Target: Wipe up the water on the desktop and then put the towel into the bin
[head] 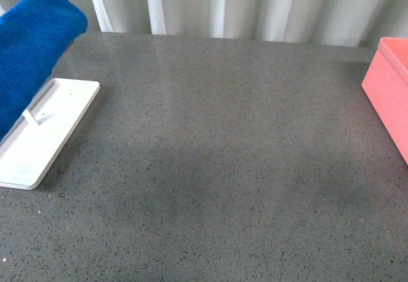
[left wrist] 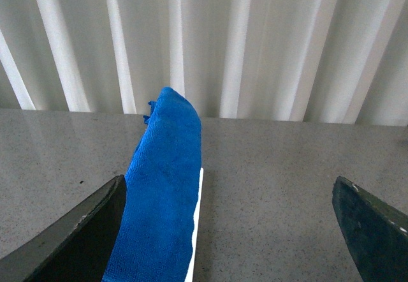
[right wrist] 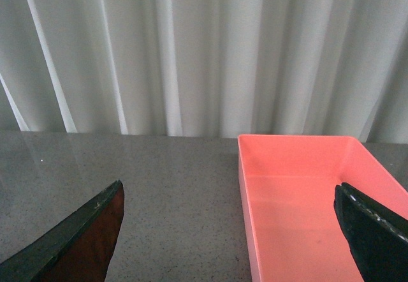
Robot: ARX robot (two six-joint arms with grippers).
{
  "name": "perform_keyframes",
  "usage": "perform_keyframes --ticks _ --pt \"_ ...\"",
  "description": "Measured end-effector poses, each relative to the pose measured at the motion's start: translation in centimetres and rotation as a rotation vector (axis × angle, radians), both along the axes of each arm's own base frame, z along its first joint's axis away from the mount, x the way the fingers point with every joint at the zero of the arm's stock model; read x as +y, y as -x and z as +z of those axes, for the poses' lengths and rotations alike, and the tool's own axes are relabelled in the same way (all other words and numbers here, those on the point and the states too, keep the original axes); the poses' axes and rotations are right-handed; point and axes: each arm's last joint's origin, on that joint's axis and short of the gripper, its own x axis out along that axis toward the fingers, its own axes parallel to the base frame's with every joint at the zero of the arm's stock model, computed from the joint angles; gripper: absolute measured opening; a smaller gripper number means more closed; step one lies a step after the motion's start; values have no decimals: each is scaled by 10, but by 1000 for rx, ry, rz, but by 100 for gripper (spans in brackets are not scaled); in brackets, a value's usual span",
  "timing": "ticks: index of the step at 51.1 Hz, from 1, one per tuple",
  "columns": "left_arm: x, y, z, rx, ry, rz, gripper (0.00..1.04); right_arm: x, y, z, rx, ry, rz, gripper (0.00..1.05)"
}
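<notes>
My left gripper (left wrist: 229,181) hangs with its jaws spread wide and nothing in them. The towel (left wrist: 162,186) stands straight ahead of that gap but not centred. It runs close beside one finger (left wrist: 76,231) and well apart from the other. If I closed on this line, I judge the near finger would shove the drape rather than pinch it. The cloth could then slip off its support, which I cannot see under the folds. Beneath the towel lies the white rack base (head: 48,132). A low grab could catch its edge and drag the whole rack across the desktop (head: 223,167).

My right gripper (right wrist: 228,185) is likewise spread and empty. The bin (right wrist: 293,139) sits ahead of it, toward one finger, with its inside bare. It looks light, so a careless approach could nudge it.

I cannot make out any water on the speckled surface. A dim darker patch in the front view may be only shadow, so wiping the wrong area is the real risk. Farthest off hangs the pale pleated curtain (head: 255,7), which a towel lifted too high could brush.
</notes>
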Motion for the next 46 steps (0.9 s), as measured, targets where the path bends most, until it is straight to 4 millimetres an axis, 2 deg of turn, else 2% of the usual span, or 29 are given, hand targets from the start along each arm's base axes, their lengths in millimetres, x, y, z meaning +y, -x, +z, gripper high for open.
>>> perform_keyframes --ticks 46 --pt "0 0 0 0 0 0 98 0 0 0 0 0 0 98"
